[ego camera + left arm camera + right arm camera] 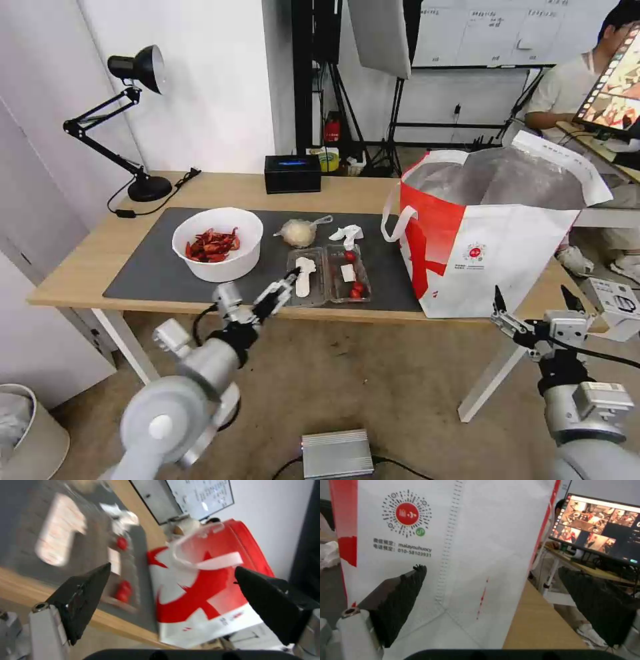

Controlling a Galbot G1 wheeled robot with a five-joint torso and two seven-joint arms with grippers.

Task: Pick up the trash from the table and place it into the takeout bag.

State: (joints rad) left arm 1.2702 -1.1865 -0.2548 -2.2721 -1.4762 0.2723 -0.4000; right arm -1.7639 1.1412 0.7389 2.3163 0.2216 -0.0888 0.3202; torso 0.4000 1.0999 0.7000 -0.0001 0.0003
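Your left gripper (279,292), jaws spread and empty, hovers at the counter's (87,260) near edge just before one clear clamshell box (328,273); your right gripper (531,303), also spread and empty, hangs low in front of the one takeout bag (493,260). On the grey mat (153,273) you have one white bowl of crayfish shells (217,243), one knotted clear bag (299,232) and one crumpled tissue (347,234). Behind stand one black tissue box (293,173) and one desk lamp (127,120); both arms reach forward from below.
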